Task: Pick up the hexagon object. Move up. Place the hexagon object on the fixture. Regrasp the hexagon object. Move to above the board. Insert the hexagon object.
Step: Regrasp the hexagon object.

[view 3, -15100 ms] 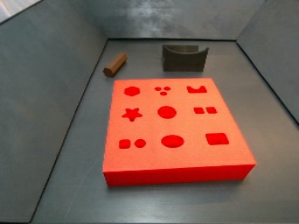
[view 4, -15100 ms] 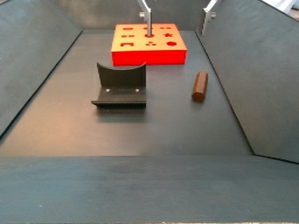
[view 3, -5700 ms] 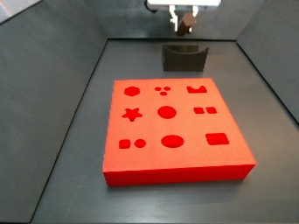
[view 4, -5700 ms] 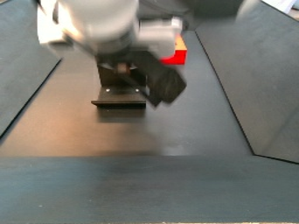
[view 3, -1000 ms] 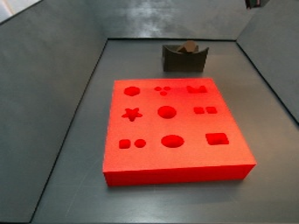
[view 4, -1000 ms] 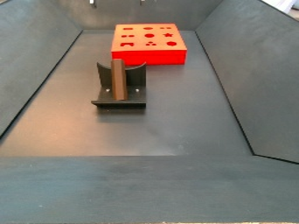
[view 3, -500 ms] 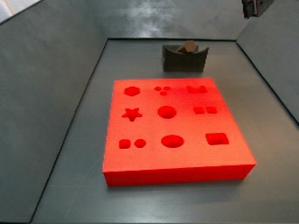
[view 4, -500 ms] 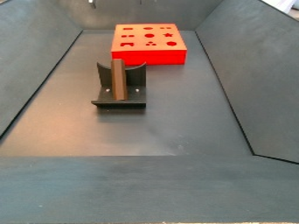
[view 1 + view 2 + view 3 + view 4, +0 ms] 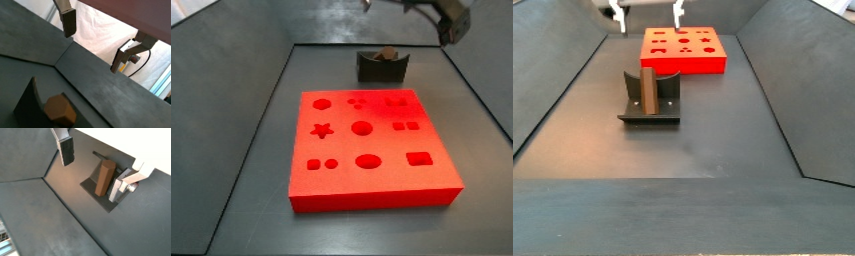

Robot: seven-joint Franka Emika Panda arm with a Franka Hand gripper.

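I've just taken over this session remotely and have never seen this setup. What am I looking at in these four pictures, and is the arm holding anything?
This is one robot arm with a two-finger gripper. Two pictures come from cameras on its wrist, looking past its silver fingers; two come from cameras fixed beside the table. On the dark floor lies the red board with shaped recesses. Apart from it stands the fixture, a dark bracket. The hexagon object, a brown peg, leans at a slant in the fixture. The gripper hangs in the air above the floor, open, with nothing between its fingers in both wrist views.
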